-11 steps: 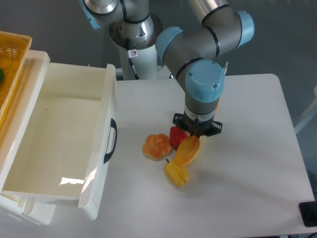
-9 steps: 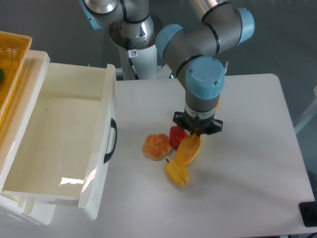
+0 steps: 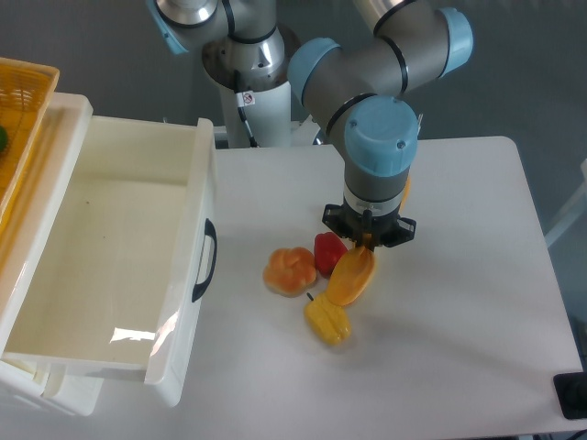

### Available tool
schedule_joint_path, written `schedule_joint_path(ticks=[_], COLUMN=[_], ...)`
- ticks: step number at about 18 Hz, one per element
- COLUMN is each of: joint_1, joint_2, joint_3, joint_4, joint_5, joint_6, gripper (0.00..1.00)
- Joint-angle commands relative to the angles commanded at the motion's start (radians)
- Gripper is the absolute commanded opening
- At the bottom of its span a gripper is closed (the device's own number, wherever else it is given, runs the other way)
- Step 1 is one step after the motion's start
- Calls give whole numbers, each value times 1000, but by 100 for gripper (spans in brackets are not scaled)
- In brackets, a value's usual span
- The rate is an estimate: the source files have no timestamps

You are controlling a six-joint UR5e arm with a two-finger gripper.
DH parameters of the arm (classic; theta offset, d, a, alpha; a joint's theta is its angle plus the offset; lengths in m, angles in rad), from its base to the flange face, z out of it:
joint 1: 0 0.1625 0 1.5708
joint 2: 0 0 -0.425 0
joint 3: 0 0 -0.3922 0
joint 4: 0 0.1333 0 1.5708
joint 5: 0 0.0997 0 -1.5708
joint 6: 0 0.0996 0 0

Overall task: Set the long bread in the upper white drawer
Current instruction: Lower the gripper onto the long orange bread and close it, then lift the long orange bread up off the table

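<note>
My jaws grip the long bread (image 3: 349, 279) by its middle, so next I must lift and carry it left over the upper white drawer (image 3: 110, 247).

The upper white drawer (image 3: 110, 266) was set at the table's (image 3: 459, 321) left. The long bread (image 3: 349, 278) was positioned right of a bun (image 3: 290, 271), below the gripper (image 3: 367, 240).
</note>
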Motion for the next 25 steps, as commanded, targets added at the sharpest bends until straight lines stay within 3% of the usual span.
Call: schedule_joint_path(ticks=[7, 12, 20, 23, 25], joint_1=[-20, -63, -126, -147, -170], joint_2=[18, 54, 127, 158, 176], joint_3=[14, 66, 84, 120, 123], joint_4=[-26, -90, -143, -213, -219], joint_5=[-2, -11, -21, -25, -25], joint_6=[-35, -211, -383, -414, -442], gripper=[0, 0, 0, 0, 0])
